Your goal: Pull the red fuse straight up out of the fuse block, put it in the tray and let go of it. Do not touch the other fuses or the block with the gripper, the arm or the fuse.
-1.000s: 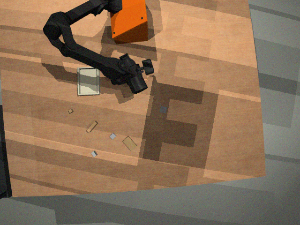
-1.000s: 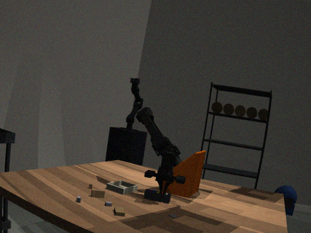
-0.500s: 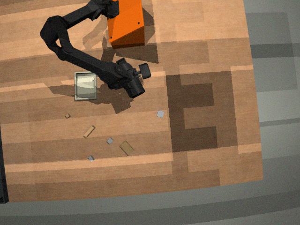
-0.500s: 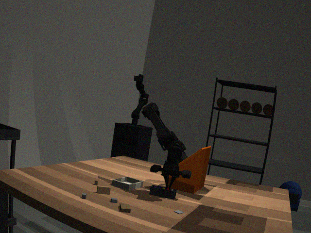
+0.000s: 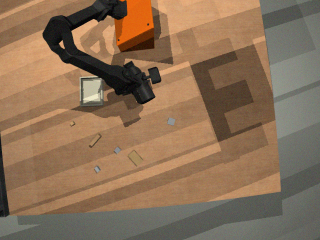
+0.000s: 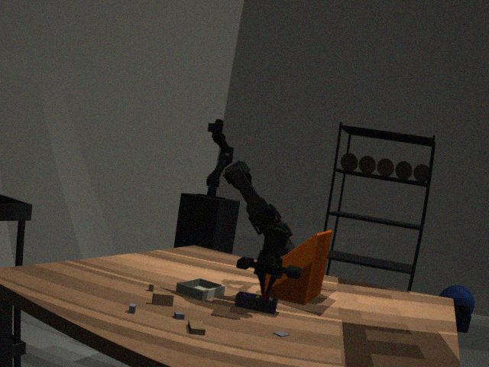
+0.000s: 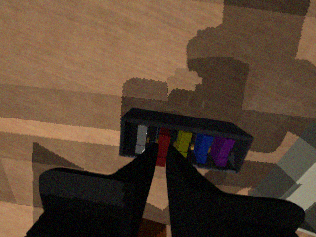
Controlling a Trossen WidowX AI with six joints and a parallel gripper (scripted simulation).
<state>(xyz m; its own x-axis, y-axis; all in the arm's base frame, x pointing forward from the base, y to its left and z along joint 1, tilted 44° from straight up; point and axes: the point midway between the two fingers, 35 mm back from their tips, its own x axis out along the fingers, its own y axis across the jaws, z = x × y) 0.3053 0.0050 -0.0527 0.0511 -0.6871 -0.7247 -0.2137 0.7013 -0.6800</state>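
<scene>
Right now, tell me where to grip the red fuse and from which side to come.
Grip the red fuse by its top, from straight above. It stands upright in the fuse block between the grey fuse and the yellow fuse, so only its top is free. The gripper already has its jaws shut there.
</scene>
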